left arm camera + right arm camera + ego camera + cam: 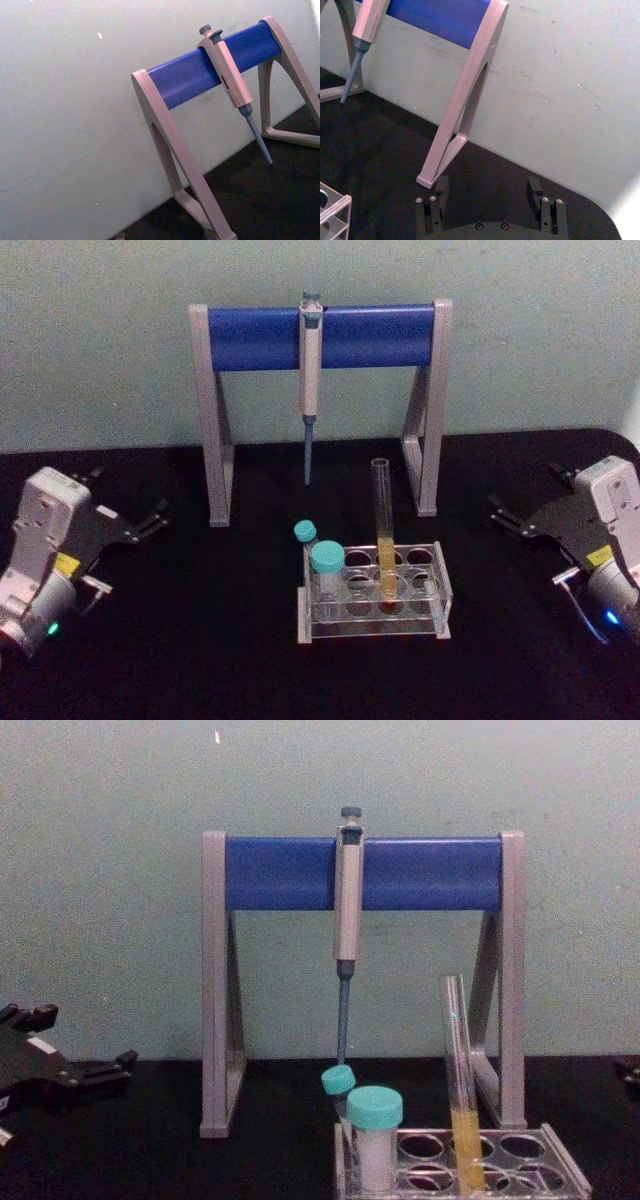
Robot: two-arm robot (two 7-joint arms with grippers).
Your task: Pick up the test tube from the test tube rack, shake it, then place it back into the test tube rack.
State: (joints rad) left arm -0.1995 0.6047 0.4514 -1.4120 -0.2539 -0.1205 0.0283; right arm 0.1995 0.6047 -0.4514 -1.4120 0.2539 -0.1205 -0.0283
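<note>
The test tube (382, 525) stands upright in the clear test tube rack (440, 590) at the table's middle, with yellow-orange liquid in its lower part. The chest view shows the test tube (459, 1060) leaning slightly in the rack (562, 1160). My left gripper (128, 490) rests open at the far left, well away from the rack; its fingers (120, 1063) are spread with nothing between them. At the far right my right gripper (525, 488) is also open and holds nothing. In the right wrist view the right gripper (488, 187) has its jaws wide apart.
Two teal-capped vials (327, 562) occupy the rack's left end. Behind the rack stands a grey-and-blue pipette stand (250, 338) with a pipette (311, 380) hanging from it. Black table lies between each gripper and the rack.
</note>
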